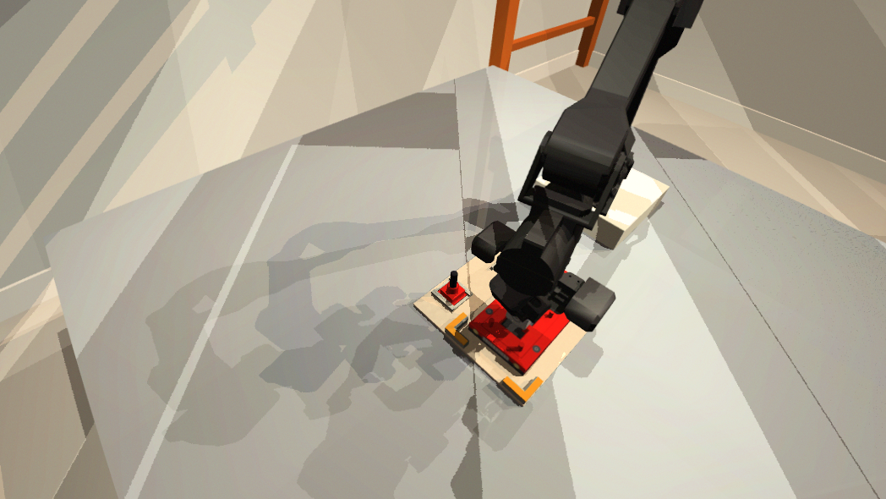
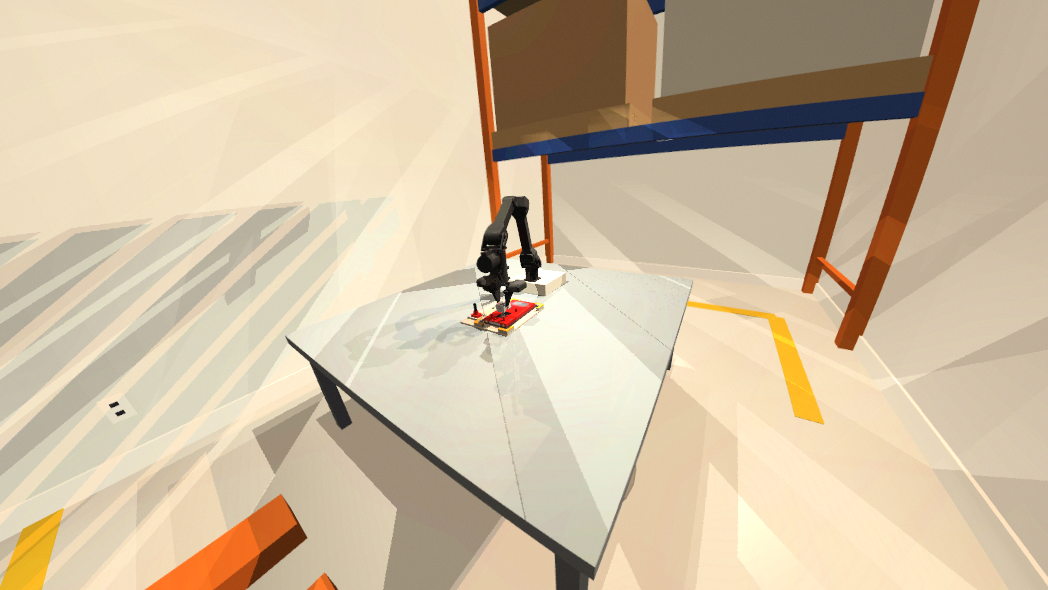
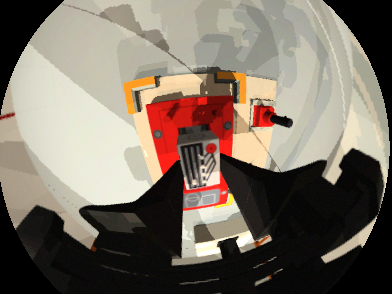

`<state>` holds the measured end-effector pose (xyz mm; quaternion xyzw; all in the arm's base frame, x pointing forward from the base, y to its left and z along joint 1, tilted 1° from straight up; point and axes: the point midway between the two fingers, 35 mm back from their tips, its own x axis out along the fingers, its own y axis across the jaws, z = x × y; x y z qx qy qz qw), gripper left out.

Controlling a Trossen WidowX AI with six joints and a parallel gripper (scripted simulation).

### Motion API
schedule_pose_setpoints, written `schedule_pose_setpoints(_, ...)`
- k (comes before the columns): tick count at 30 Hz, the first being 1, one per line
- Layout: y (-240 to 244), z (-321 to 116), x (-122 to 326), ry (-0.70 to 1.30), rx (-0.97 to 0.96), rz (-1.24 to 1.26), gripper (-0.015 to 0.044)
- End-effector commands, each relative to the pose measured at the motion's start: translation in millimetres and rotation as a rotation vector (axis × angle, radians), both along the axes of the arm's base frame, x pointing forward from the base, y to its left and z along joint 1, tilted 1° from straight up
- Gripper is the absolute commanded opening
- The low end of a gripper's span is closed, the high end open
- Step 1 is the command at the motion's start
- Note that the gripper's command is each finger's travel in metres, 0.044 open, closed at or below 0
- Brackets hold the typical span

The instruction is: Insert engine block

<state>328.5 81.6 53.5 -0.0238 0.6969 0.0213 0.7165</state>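
Observation:
The red car body (image 1: 523, 359) (image 3: 156, 117) lies on the wooden board (image 1: 428, 304) (image 3: 256, 145). My gripper (image 1: 519, 317) (image 3: 199, 161) points down over it and is shut on the grey engine block (image 1: 517, 324) (image 2: 501, 307) (image 3: 200, 167), one finger on each side. In the wrist view the block's slotted top with its red round spot faces up. The block is at the opening, and a dark strip of the opening (image 3: 194, 130) shows beyond its far end. How deep the block sits, and whether it touches the walls, I cannot tell. The rib is not clearly visible.
A red base with an upright black stick (image 1: 453, 290) (image 3: 265, 117) stands on the board beside the car. Orange corner brackets (image 1: 456, 326) (image 3: 129, 97) stand at the board's corners. A pale block (image 1: 632, 201) (image 2: 551, 284) is under the arm's base at the back.

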Motion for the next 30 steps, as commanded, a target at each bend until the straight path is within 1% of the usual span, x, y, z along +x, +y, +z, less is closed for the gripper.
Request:
schedule_pose_setpoints(1,-0.5,0.1,0.3,-0.002,-0.002,-0.006,0.0159)
schedule_pose_setpoints(8,-0.5,0.1,0.3,-0.002,-0.002,-0.011,0.0159)
schedule_pose_setpoints(17,-0.7,-1.3,0.1,-0.003,0.002,-0.141,0.0159)
schedule_pose_setpoints(21,-0.7,-1.8,0.1,-0.003,0.001,-0.104,0.0159)
schedule_pose_setpoints(27,-0.8,-2.7,0.4,-0.002,-0.003,0.025,0.0159)
schedule_pose_setpoints(30,-0.7,-3.2,0.5,-0.002,-0.003,0.015,0.0159)
